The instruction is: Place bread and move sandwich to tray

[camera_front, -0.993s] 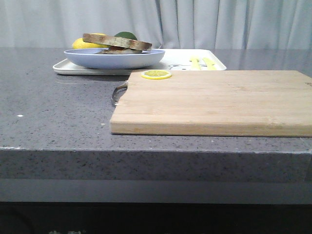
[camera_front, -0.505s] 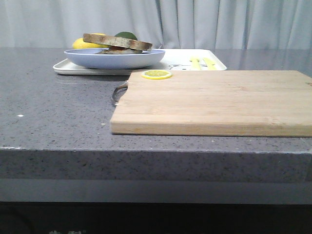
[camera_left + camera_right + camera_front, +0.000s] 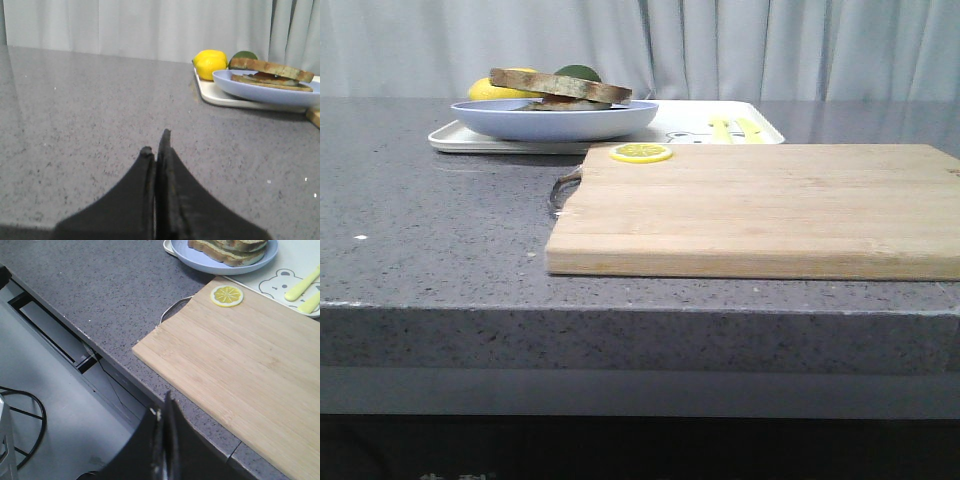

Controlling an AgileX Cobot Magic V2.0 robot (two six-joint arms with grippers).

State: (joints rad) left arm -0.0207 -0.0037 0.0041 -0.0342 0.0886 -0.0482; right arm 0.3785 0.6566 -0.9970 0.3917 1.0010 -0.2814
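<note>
Nothing is shifting since a second ago, as far as I'm seeing. Largest first: the cutting board (image 3: 760, 208) is lying near and right; the tray (image 3: 685, 122) is sitting far behind it, carrying the plate (image 3: 555, 119) with the sandwich (image 3: 560, 88). My left gripper (image 3: 156, 148) and right gripper (image 3: 163, 407) are both resting closed, gripping nothing. No readable writing.

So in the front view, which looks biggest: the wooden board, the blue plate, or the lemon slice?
1. The wooden cutting board, by far, though it lies nearest the camera.
2. The pale blue plate, farther back, so perhaps larger than it looks.
3. The lemon slice on the board's back corner.
</note>
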